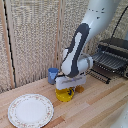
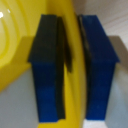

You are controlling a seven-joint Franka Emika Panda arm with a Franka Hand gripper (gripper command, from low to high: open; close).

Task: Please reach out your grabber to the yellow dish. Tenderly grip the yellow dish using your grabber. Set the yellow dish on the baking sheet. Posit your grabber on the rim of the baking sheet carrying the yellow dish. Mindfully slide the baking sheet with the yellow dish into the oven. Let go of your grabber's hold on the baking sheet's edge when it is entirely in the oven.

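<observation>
Grabber (image 1: 66,89) down on yellow dish (image 1: 65,95), near centre of table (image 1: 95,107); fingers (image 2: 50,65) nearly closed astride its rim. Grip step in hand. Next: lift, carry right to baking sheet (image 1: 109,61) at oven (image 1: 116,47)

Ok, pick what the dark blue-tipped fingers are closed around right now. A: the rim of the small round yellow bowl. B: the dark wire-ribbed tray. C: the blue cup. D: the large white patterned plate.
A: in the wrist view the dark blue fingers straddle the small round yellow bowl's rim.
</observation>
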